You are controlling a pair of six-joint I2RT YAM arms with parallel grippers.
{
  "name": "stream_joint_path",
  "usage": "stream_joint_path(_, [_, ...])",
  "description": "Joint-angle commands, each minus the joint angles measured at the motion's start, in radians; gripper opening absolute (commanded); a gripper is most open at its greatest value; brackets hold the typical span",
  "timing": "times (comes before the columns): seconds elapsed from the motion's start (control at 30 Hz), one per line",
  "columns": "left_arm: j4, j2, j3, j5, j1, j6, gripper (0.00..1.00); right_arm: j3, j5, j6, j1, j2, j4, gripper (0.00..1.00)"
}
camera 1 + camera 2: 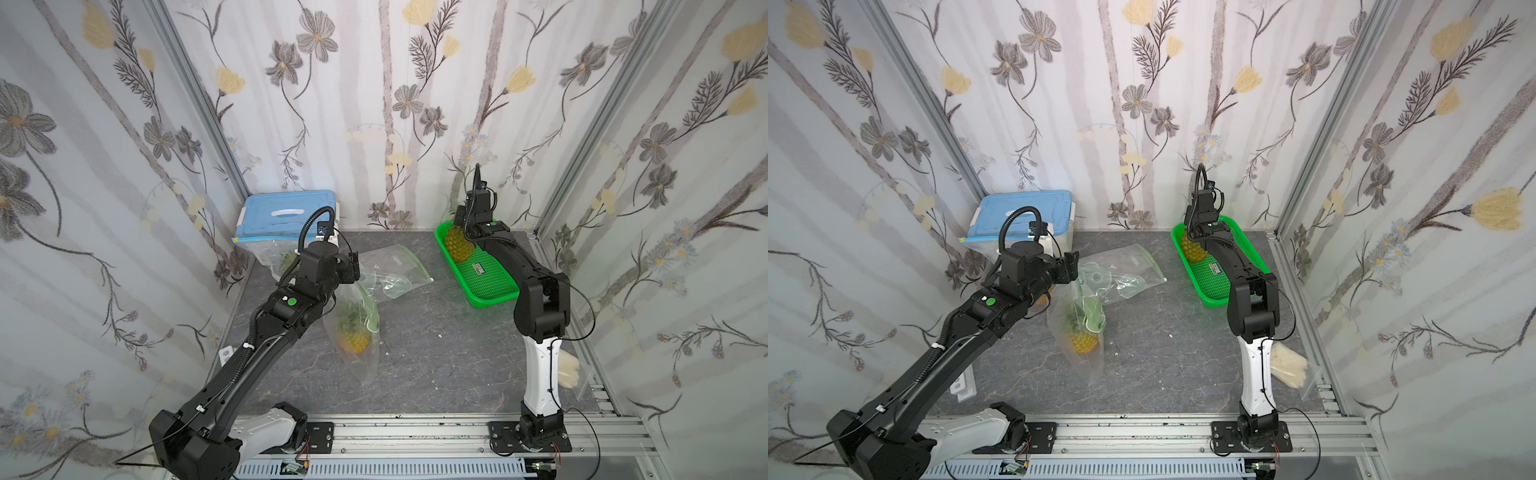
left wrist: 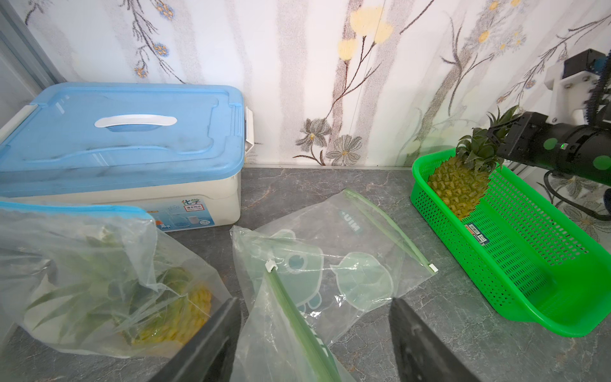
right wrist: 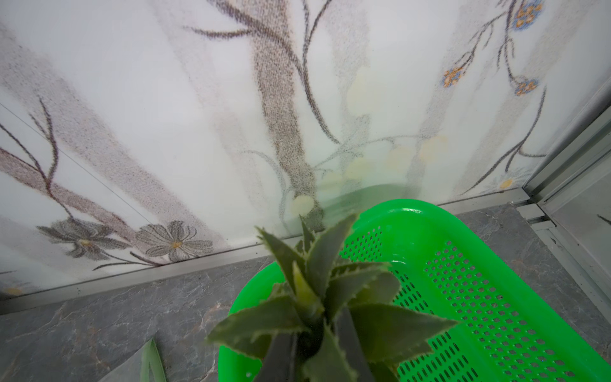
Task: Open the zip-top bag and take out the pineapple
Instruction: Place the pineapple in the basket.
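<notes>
A pineapple (image 1: 458, 246) (image 2: 459, 185) stands tilted in the far end of the green basket (image 1: 494, 286). My right gripper (image 3: 317, 344) is shut on its leafy crown (image 3: 317, 291). An empty zip-top bag (image 1: 395, 270) (image 2: 347, 258) with a green zipper lies flat mid-table. A second green-zipper bag (image 1: 353, 345) (image 2: 284, 330) holds another pineapple (image 1: 1084, 340). Its top edge rises between the jaws of my left gripper (image 2: 313, 302) (image 1: 353, 266), which is open and grips nothing. A blue-zipper bag (image 2: 99, 264) with a third pineapple (image 2: 175, 317) leans on the box.
A white box with a blue lid (image 1: 286, 216) stands in the far left corner. A clear pouch of pale stuff (image 1: 567, 370) lies by the right wall near the front. Flowered walls close three sides; a metal rail (image 1: 415, 432) runs along the front.
</notes>
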Motion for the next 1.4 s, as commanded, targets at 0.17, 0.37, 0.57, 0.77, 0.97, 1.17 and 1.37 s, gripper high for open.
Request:
stream_joint_path(0.17, [0.027,0.000,-0.005,-0.008,0.001,0.004,0.74,-0.123,-0.006,0.036,0.009,-0.056,0.100,0.17])
stream_joint_path(0.37, [0.032,-0.002,-0.009,0.002,0.001,-0.004,0.74,-0.203,-0.002,0.035,0.022,-0.117,0.121,0.38])
stream_joint_path(0.57, [0.032,-0.025,-0.019,0.009,0.001,-0.011,0.74,-0.267,0.026,0.029,0.039,-0.187,0.127,0.57])
stream_joint_path(0.77, [0.034,-0.045,-0.022,0.013,0.001,-0.012,0.74,-0.355,0.075,-0.006,0.087,-0.332,0.118,0.65])
stream_joint_path(0.97, [-0.018,-0.050,-0.004,0.000,0.013,-0.002,0.74,-0.557,0.029,-0.058,0.235,-0.574,0.064,0.64])
stream_joint_path(1.17, [-0.110,-0.114,0.002,-0.038,0.032,-0.008,0.75,-0.819,-0.409,0.040,0.369,-0.888,0.095,0.58])
stream_joint_path(1.37, [-0.137,-0.238,-0.065,-0.083,0.066,-0.078,0.76,-0.653,-0.345,0.028,0.599,-0.878,-0.086,0.69])
